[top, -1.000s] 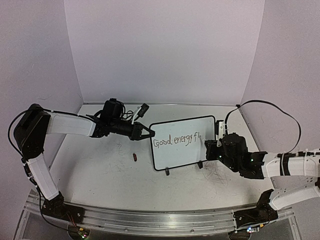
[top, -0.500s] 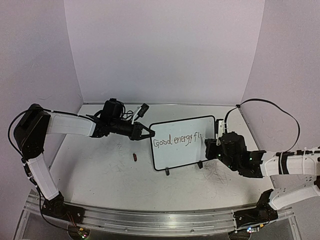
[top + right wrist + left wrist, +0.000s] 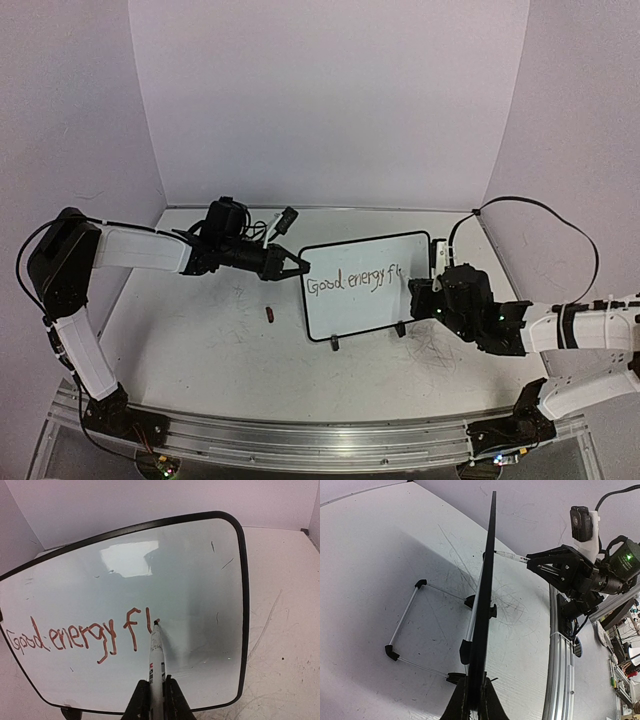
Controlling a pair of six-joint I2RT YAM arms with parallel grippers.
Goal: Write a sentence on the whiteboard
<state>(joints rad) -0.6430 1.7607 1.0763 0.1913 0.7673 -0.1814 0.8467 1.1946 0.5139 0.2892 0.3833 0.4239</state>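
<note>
**Partway into the third word, marker tip on the board**

Here, from above, the whiteboard (image 3: 370, 312) stands tilted on the table (image 3: 200, 350) between the two arms. The left gripper (image 3: 297, 266) is pressed together on its left edge, and the right gripper (image 3: 417, 290) sits at its right side. The sentence (image 3: 352, 283) runs across the board's upper half. A small red thing (image 3: 270, 315), perhaps a cap, lies on the table just left of the board.

From the left wrist, the board shows edge-on, with its rim pinched between the fingers at the bottom of the view. Its wire stand (image 3: 405, 615) rests on the table behind it. The marker (image 3: 509, 555) reaches in from the right gripper, and its tip meets the writing face.

From the right wrist, the fingers pinch the marker's barrel, and the tip touches the board just after "Good energy fl".

The writing step looks to be in hand, with the third word only begun. The next strokes call for light, even contact while the tip steps rightward. Bare board remains there, but the rim is near, so the letters should be kept small. The left hold has to brace the board against the push.
</note>
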